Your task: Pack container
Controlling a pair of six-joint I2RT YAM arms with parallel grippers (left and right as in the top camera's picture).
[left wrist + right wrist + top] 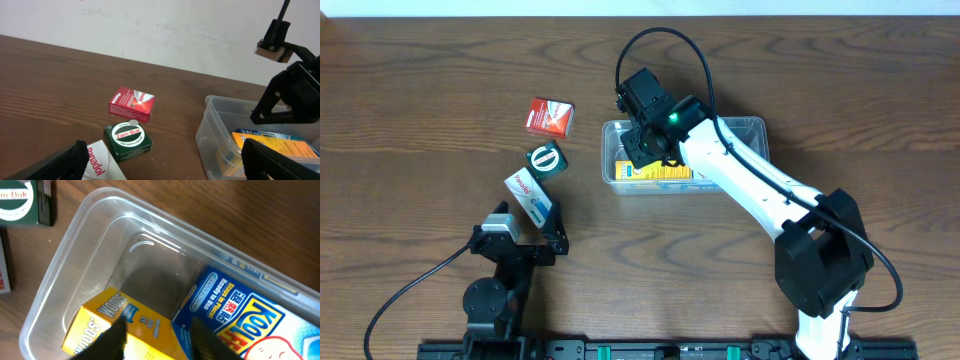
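The clear plastic container point(750, 124) stands at the table's middle, right of the loose boxes. Inside it lie a yellow Woods' box point(665, 172) and a blue Kool box point(240, 310). My right gripper point(645, 150) reaches down into the tub's left half. In the right wrist view its two dark fingers stand apart just over the yellow box point(100, 325), gripper point(159, 327) holding nothing. My left gripper point(528, 228) rests wide open near the table's front, beside a white Panadol box point(528, 195). From the left wrist view the container point(210, 130) is at the right.
A red box point(550, 116) and a green Zam-Buk box point(546, 160) lie left of the tub, also in the left wrist view as red box point(131, 104) and green box point(128, 141). The right arm point(295, 90) hangs over the tub.
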